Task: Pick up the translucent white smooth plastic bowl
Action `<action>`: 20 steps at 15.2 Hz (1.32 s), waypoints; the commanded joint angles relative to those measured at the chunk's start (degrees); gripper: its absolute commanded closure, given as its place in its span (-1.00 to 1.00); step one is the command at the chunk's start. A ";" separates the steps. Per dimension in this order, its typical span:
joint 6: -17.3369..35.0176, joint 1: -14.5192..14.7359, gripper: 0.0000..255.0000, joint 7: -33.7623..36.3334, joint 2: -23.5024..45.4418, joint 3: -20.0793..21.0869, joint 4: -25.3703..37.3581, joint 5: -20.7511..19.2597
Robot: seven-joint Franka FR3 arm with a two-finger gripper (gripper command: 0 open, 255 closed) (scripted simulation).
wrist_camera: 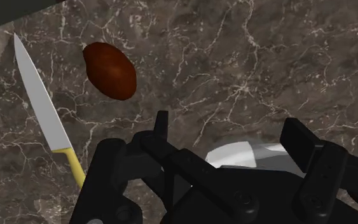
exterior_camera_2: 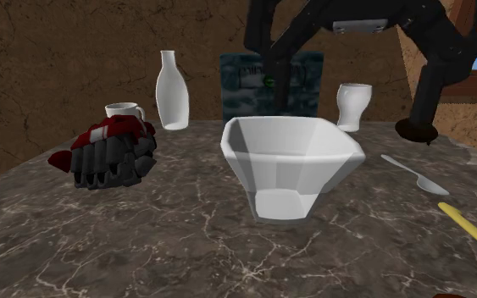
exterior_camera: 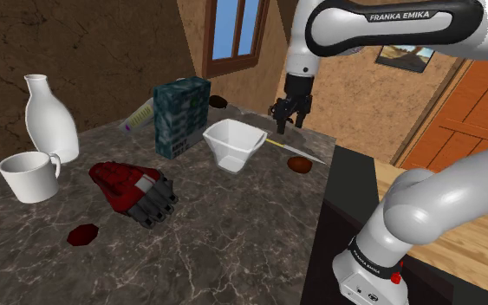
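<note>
The jaws stand wide apart, holding nothing. The gripper point(wrist_camera: 228, 125) hangs above the marble tabletop point(wrist_camera: 285, 57), and part of the white bowl point(wrist_camera: 238, 156) shows past its black fingers point(wrist_camera: 163, 127), untouched. In the shoulder view the bowl stands upright toward the tabletop's far edge, between a teal patterned box point(exterior_camera: 181, 115) and a yellow-handled knife point(exterior_camera: 296, 149). A brown oval lump point(exterior_camera: 301, 164) lies just beside the knife, near the edge by the stand. A red-and-black glove point(exterior_camera: 133, 189), a white mug point(exterior_camera: 29, 173) and a white bottle point(exterior_camera: 49, 117) sit toward the shoulder view's left edge.
</note>
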 commanded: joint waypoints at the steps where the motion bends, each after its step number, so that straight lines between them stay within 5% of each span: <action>1: 2.49 0.96 -1.00 0.64 3.27 2.29 1.57 -1.30; 8: 8.58 3.29 -1.00 4.18 16.31 9.81 9.81 -8.77; 15: 10.84 6.22 -1.00 9.53 30.34 16.06 20.03 -20.49; 20: 14.26 6.27 -1.00 10.84 31.43 15.96 17.41 -21.25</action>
